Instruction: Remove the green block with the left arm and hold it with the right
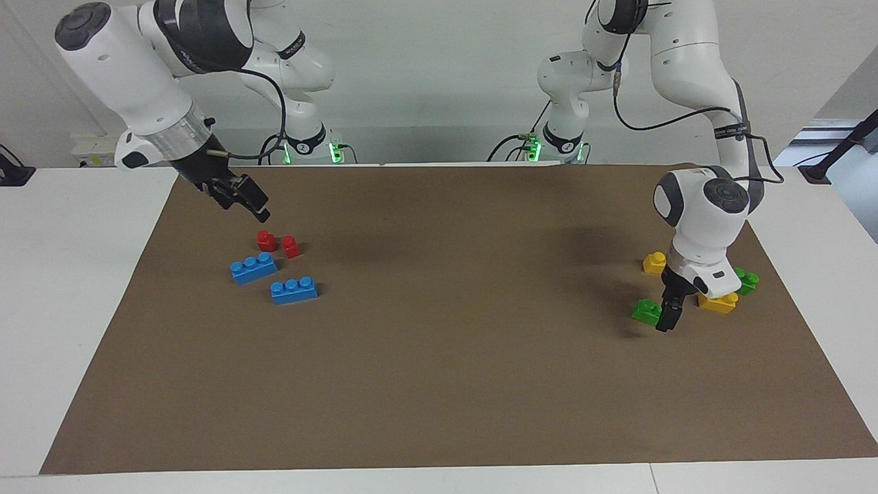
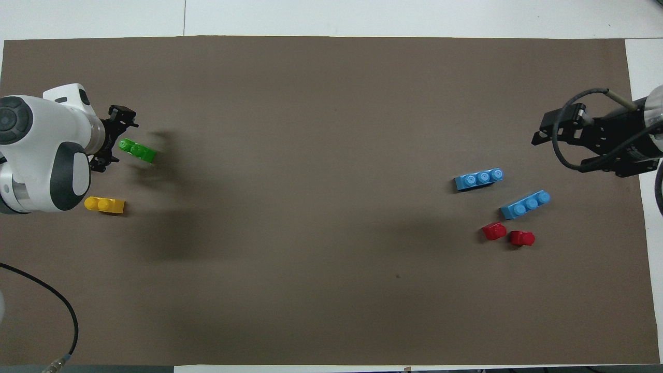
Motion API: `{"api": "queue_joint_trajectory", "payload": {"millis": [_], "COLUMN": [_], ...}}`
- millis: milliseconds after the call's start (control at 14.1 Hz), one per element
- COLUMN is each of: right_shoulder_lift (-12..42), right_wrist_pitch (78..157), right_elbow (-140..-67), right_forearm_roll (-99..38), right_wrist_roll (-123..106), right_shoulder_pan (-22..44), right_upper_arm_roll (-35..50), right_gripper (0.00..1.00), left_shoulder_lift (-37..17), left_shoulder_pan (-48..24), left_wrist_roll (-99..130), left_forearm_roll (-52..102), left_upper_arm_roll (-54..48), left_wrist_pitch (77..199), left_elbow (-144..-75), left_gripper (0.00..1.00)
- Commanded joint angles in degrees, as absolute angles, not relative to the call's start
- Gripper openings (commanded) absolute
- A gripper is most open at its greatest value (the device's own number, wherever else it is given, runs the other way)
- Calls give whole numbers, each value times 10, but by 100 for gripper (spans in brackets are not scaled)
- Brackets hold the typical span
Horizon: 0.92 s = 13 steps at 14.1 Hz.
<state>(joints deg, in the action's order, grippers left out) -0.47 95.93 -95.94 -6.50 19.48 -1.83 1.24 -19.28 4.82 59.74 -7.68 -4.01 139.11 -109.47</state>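
Your left gripper [image 1: 667,317] stands spread around the green block [image 1: 645,311] resting on the mat, a yellow brick [image 1: 717,302] at its six o'clock, while your right gripper [image 1: 243,202] hangs open, holding nothing.

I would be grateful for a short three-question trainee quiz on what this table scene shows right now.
1. True or false: the right claw holds one of the red pieces.
2. How many blue bricks lie on the brown mat? A: one. B: two. C: four.
3. Which brick is right beside the left claw?

Key:
1. False. The right claw is open and holds nothing.
2. B.
3. The green block.
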Motion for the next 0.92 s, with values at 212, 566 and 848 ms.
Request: {"api": "queue_joint_trajectory", "payload": {"millis": [212, 566, 848], "right_shoulder_lift": [-5, -13, -13], "right_wrist_pitch": [899, 891, 889], "right_elbow": [-924, -930, -933], "right_forearm_roll": [7, 4, 4], "right_wrist_roll": [14, 18, 18], "right_shoulder_pan": [-26, -32, -34], "right_upper_arm_roll": [24, 24, 23], "right_gripper": [100, 100, 100], "left_shoulder_lift": [-136, -87, -26], "left_shoulder_pan": [41, 41, 41], "left_wrist_roll": [442, 264, 105], "left_forearm_roll": [-87, -81, -41], "left_upper_arm_roll": [-48, -72, -76], "left_wrist_pitch": [1247, 1119, 1025], "left_elbow": [-1041, -990, -980], "left_gripper": [100, 100, 100]}}
